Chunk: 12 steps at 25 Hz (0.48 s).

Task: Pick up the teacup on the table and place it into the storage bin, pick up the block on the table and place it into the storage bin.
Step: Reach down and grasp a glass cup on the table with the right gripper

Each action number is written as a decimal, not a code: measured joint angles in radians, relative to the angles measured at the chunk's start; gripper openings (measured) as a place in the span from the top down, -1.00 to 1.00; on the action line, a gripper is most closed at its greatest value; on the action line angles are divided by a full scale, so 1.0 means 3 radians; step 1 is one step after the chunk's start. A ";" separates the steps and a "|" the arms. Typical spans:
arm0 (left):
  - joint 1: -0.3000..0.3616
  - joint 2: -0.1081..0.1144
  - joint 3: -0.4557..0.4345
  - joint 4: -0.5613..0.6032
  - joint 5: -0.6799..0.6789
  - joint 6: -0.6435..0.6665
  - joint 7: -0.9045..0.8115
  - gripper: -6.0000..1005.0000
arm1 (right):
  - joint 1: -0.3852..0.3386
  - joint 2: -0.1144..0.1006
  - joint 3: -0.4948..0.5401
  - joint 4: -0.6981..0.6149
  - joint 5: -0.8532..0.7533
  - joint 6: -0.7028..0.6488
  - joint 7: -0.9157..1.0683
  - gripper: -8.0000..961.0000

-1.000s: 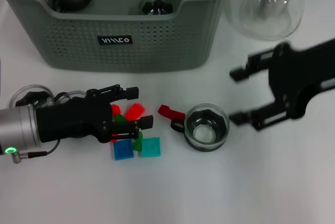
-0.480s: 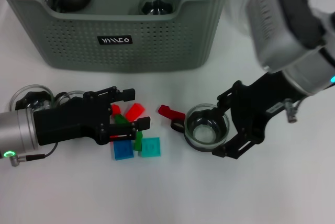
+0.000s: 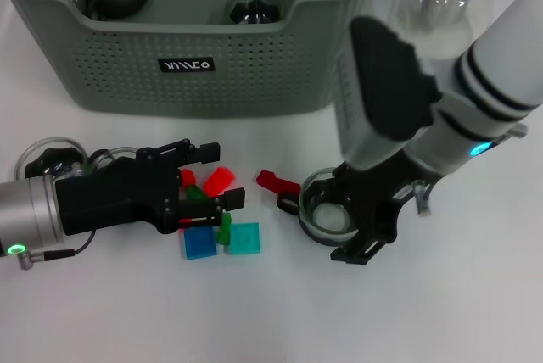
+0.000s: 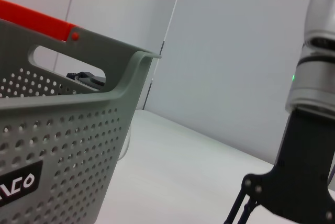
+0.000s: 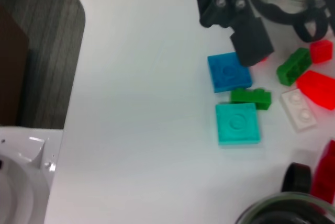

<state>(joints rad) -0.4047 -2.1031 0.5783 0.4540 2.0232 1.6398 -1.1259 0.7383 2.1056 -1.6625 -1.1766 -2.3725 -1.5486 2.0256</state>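
**Two arms low over the counter, one at the blocks, one at the teacup**

Over on the left, the left gripper [image 3: 212,176] lies low across the white counter [image 3: 441,312], its jaws spread wide around the little heap of blocks. A red block [image 3: 218,181] sits between the two black fingers, with a blue block [image 3: 198,243] and a teal block [image 3: 245,238] just below them and a small green block [image 3: 224,231] wedged in between. A white block [image 5: 298,110] shows only from the right wrist.

Behind all this stands the storage bin [image 3: 195,58], grey-green and perforated, with dark things already resting inside it.

Moving right, the teacup [image 3: 327,210], clear glass with a dark handle, stands on the counter beside a loose red piece [image 3: 277,182]. The right gripper [image 3: 365,223] comes down right at the cup; its jaws are wide open. Farther back on the right stands a glass teapot [image 3: 441,2] with a black lid.
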 joint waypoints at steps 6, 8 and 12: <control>-0.0003 -0.0004 0.0000 -0.0003 0.0000 -0.0039 0.0000 -0.71 | 0.0032 0.0002 -0.0306 0.0091 -0.0004 0.0231 0.0132 -0.69; -0.0006 -0.0011 0.0000 -0.0005 0.0000 -0.0059 0.0000 -0.71 | 0.0039 0.0002 -0.0355 0.0122 -0.0006 0.0247 0.0153 -0.69; -0.0008 -0.0016 0.0000 -0.0007 0.0000 -0.0077 0.0000 -0.71 | 0.0040 0.0005 -0.0412 0.0141 -0.0069 0.0257 0.0250 -0.68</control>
<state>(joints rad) -0.4069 -2.1078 0.5782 0.4520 2.0232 1.6167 -1.1258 0.7503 2.1071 -1.7860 -1.1343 -2.3934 -1.4714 2.1006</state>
